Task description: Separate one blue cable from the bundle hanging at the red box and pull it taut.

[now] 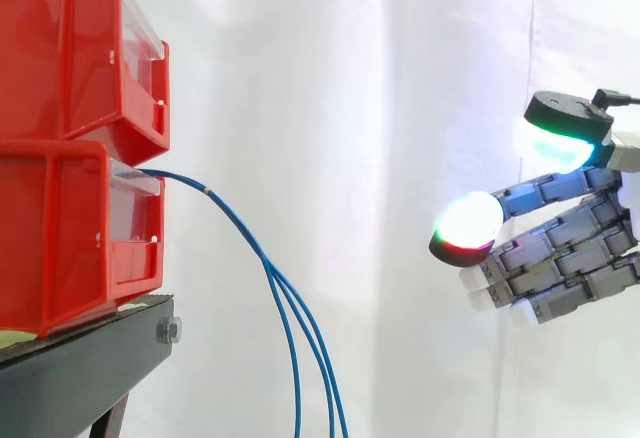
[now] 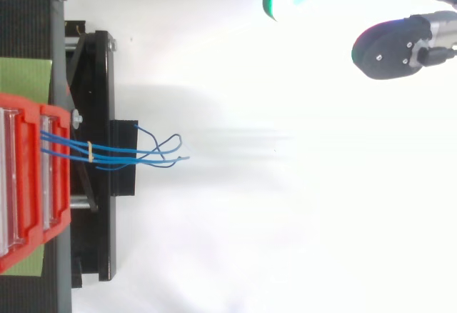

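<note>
While the hand (image 1: 570, 248) hangs at the right of the side view, its fingers reach leftward, almost straight and loosely spread, and they hold nothing at all. One fingertip pad (image 1: 468, 220) glows white with a red and green rim; a higher one shines cyan and green. From above, the hand (image 2: 389, 47) sits in the upper right corner, well apart from everything else.

Behind it, the white curtain (image 1: 400, 108) fills the room's backdrop, plain and softly creased. Over on the left, a black stand (image 1: 80, 378) carries two red bins stacked one over the other, the lower bin (image 1: 60, 238) under the upper bin (image 1: 60, 48), each with a clear front panel. A green sheet (image 2: 25, 77) lies under them.

Now the blue cables (image 1: 285, 298): thin and bright blue, they leave the front of the lower bin as one bundle, bound by a small yellowish tie (image 2: 91, 150) just past the bin's lip. Beyond the tie they arc outward, fan into separate strands and drop slack past the bottom edge of the side view. From above, the strands (image 2: 121, 152) cross the stand and curl into loose loops. None of them touches the hand.
</note>
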